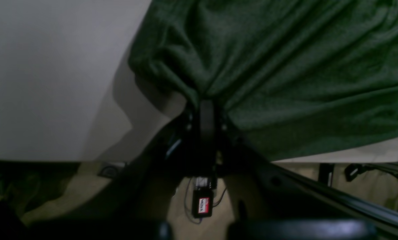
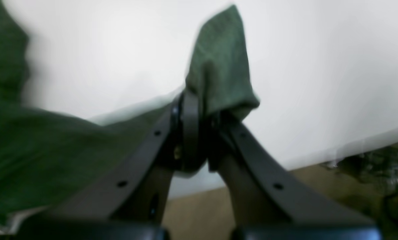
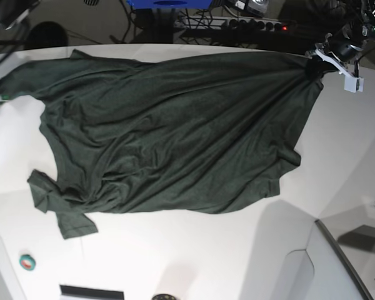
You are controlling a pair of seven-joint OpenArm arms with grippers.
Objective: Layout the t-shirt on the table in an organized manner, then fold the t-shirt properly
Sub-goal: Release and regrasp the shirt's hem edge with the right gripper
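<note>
The dark green t-shirt [image 3: 175, 137] lies spread and wrinkled across the white table [image 3: 194, 250], one short sleeve [image 3: 56, 206] bunched at the lower left. My left gripper [image 3: 314, 67] is at the far right corner of the shirt. It is shut on a pinch of the cloth [image 1: 285, 66], which fans out from its fingertips [image 1: 207, 106]. My right gripper [image 2: 199, 113] is shut on a fold of the shirt [image 2: 219, 66] that stands up between its fingers. In the base view that arm is only a blur at the left edge, by the shirt's far left corner [image 3: 15, 72].
A small green tape roll [image 3: 27, 262] lies near the front left of the table. A dark flat object [image 3: 90, 292] and a round one [image 3: 164, 296] sit at the front edge. A power strip [image 3: 237, 24] and cables lie beyond the far edge. A grey panel [image 3: 337, 262] stands at the lower right.
</note>
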